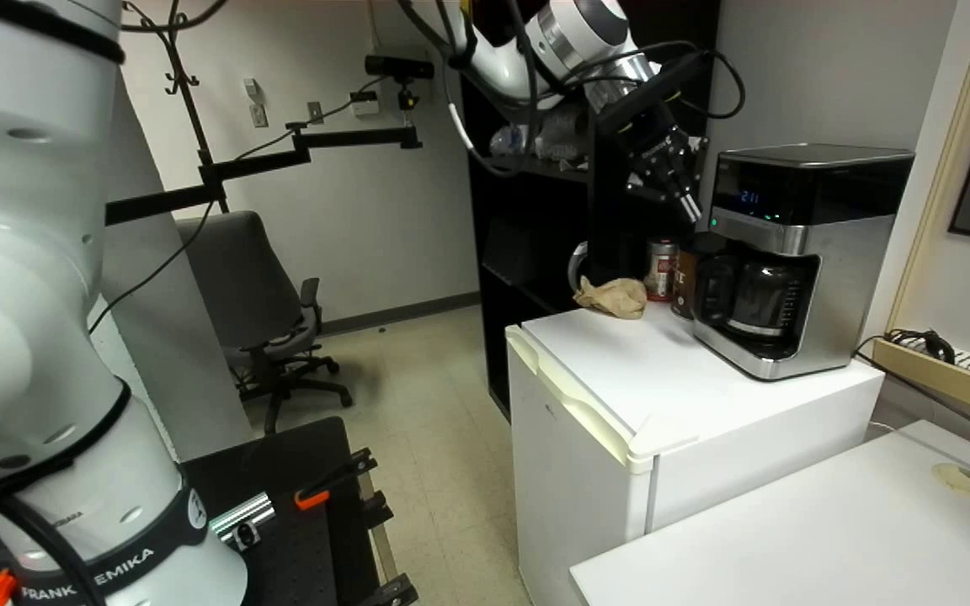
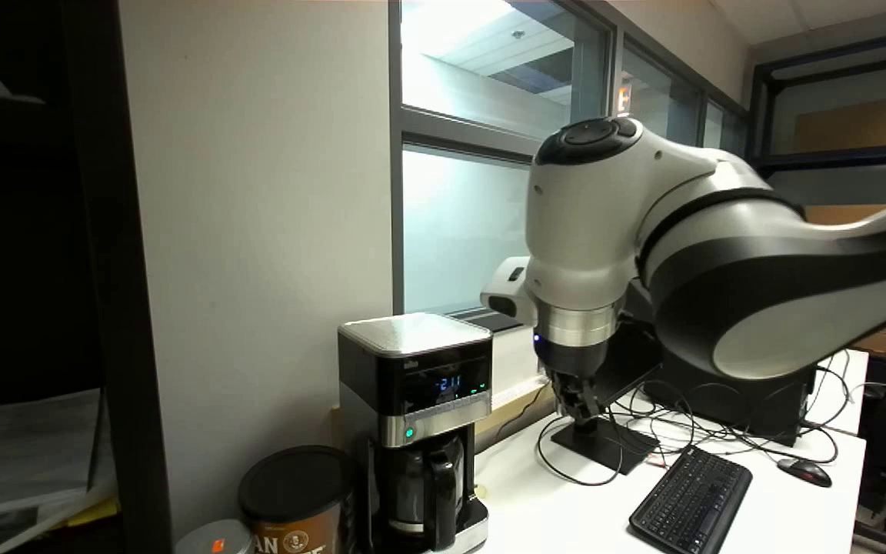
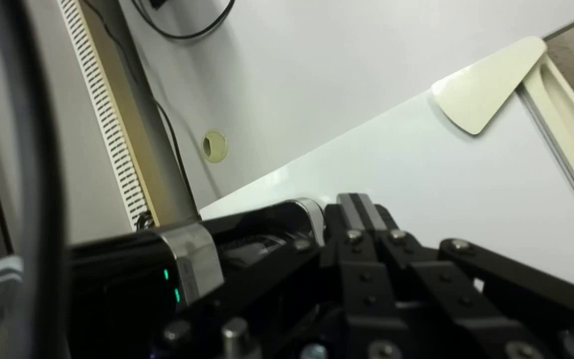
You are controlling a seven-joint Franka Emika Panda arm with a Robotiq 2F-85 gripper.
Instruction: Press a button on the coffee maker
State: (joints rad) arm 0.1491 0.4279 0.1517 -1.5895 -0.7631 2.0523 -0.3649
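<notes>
The coffee maker (image 1: 851, 286), black and silver with a dark glass carafe (image 1: 760, 295), stands upright on the white fridge (image 1: 586, 513). In an exterior view its front (image 2: 443, 388) shows a lit blue clock and a round green-lit button (image 2: 410, 432) at a corner of the silver band. My gripper (image 1: 690, 209) is shut and empty, tilted downward, in front of the machine at about the height of its control panel, seemingly apart from it. In the wrist view the fingertips (image 3: 360, 212) are together, right of the coffee maker (image 3: 200, 257); the gripper hides part of it.
A brown jar (image 1: 684, 282), a red and silver can (image 1: 662, 269) and a crumpled tan bag (image 1: 611, 297) stand beside the coffee maker. A black shelf (image 1: 527, 244) rises behind. A white desk (image 1: 788, 539) adjoins the fridge, with a keyboard (image 2: 693, 500) and cables.
</notes>
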